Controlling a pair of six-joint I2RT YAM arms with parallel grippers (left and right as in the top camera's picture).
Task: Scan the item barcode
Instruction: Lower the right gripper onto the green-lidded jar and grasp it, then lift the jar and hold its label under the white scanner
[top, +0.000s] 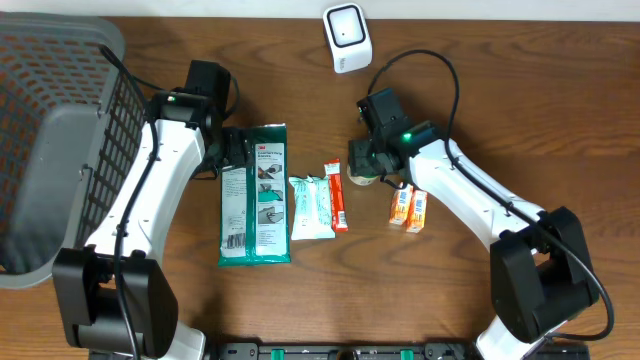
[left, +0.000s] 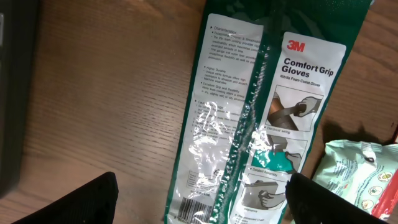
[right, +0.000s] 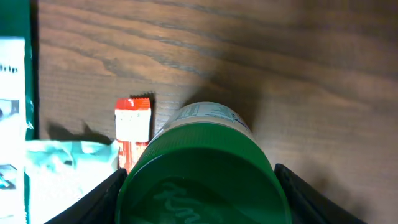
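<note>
Green-lidded jar (right: 205, 180) on the tabletop (top: 500, 100), 6 o'clock of the white scanner (top: 346, 37) — right tool (right: 202, 196) clamps its lid. Left tool (left: 205, 202) hangs wide over the gloves pack (left: 249, 124). Grasp looks made; lift and scan remain.

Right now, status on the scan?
Left gripper open over glove pack. Right gripper closed on green-lidded jar. Nothing lying between jar and scanner.

Glove packet (left: 261, 112) — white panel reads "3M" in red, "Comfort Grip Gloves" beneath, fine print too small; raised script atop green-lidded jar (right: 202, 180) — illegible.
</note>
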